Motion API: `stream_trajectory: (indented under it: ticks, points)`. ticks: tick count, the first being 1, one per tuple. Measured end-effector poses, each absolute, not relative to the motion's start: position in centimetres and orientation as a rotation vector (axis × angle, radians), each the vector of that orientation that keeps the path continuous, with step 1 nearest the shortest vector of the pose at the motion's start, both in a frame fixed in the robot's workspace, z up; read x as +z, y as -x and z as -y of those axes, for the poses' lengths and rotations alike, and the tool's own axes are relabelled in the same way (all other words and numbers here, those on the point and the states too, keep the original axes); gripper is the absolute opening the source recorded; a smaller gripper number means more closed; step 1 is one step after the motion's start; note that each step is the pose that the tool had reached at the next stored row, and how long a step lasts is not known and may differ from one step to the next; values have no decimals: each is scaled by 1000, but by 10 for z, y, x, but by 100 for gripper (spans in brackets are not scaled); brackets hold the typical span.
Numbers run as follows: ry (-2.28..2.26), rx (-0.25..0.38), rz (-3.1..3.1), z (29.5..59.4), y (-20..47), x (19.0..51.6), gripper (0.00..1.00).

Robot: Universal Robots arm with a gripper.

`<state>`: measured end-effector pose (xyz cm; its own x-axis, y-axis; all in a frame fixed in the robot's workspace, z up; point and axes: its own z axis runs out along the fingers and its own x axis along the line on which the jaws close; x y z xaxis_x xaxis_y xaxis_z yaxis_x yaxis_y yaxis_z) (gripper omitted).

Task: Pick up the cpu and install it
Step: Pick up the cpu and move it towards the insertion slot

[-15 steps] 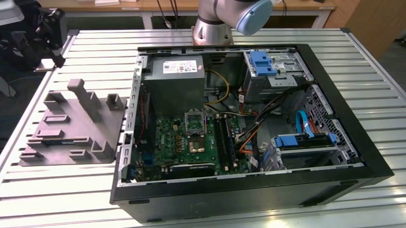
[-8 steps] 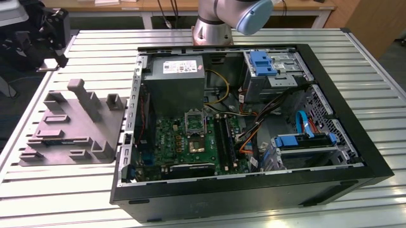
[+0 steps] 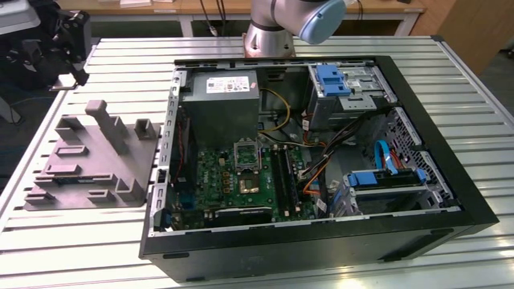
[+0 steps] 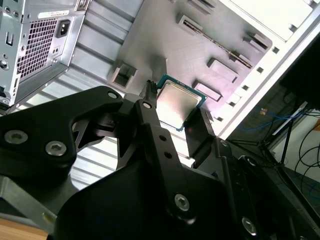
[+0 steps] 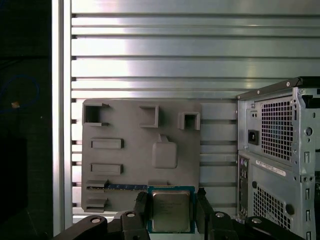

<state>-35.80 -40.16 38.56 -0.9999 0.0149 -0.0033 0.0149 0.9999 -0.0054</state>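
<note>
Currently the tool (image 5: 171, 207) is clamping the cpu (image 5: 170, 214) over the tray (image 3: 80, 180), at 9 o'clock from the case (image 3: 321, 253) in the exterior view; installing is pending.

Our arm (image 3: 271, 31) stands at the far edge of the exterior view. In the second wrist view our black jaws clamp the cpu (image 4: 176, 104) by two opposite edges.
</note>
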Motion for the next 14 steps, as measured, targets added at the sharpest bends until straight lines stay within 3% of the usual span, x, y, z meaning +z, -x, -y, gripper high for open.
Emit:
stream_trajectory:
  ticks: [14]
  points:
    - [-23,-9,-3138,402,353,386,47]
